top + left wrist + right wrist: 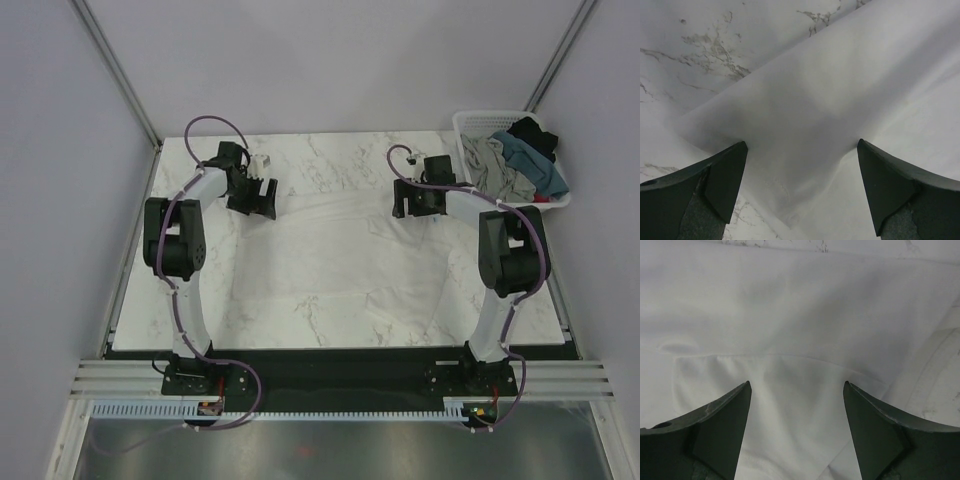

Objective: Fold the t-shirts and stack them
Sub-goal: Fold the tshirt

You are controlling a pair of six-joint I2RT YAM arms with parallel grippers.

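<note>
A white marble-veined counter [330,160] fills the middle of the top view, inside plain grey walls [330,60]. A white plastic lattice basket [463,135] sits at about 2 o'clock, on the counter's far right corner, with its outer side close to the wall. At 6 o'clock a black base plate [340,375] borders the counter's near edge. Silver rails [110,378] run across beside the plate. A white toothed strip [330,410] lies just below the rails.

The 2 arms reach forward, left gripper [262,199] and right gripper [411,205] lowered, jaws spread wide.
</note>
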